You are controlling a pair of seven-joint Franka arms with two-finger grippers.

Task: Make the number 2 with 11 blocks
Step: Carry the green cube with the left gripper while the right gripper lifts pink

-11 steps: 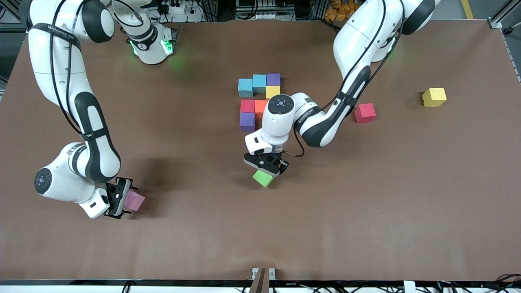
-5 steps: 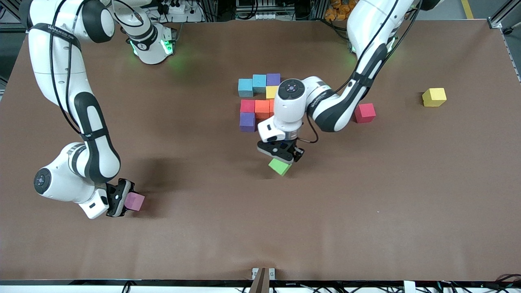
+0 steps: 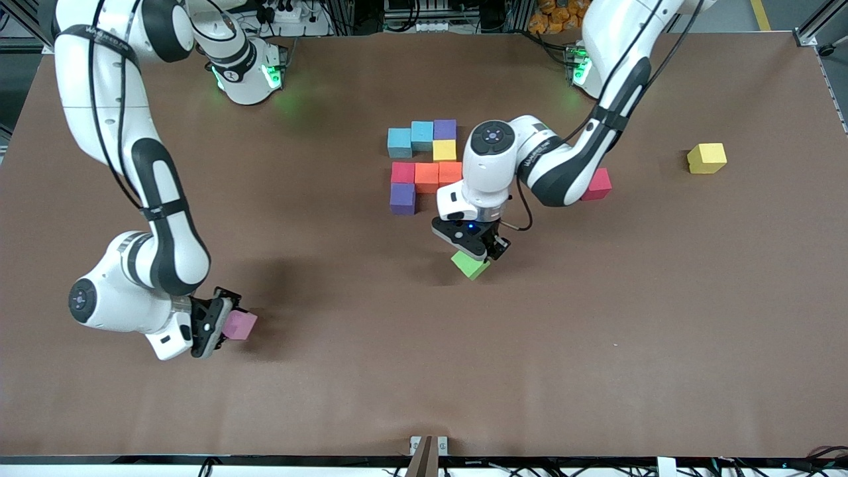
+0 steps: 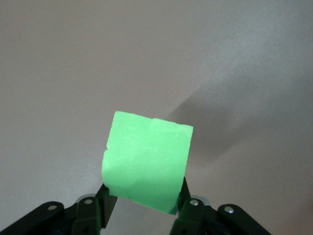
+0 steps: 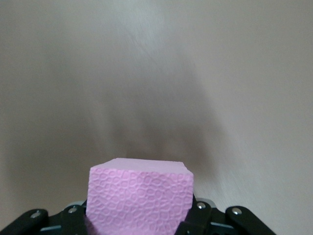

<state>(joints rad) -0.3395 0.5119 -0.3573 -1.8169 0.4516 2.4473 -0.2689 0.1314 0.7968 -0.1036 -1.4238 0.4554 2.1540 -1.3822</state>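
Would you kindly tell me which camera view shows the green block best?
The left wrist view: the green block is at its lower middle, gripped between the left tool fingers. The front view shows the block small and partly covered by that tool, over bare table. The right wrist view shows only the pink block.

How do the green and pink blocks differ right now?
The green block hangs in the left claw near the block cluster; the pink block sits in the right claw toward the right arm's end. Green is tilted, pink squarer. Both are gripped foam cubes.
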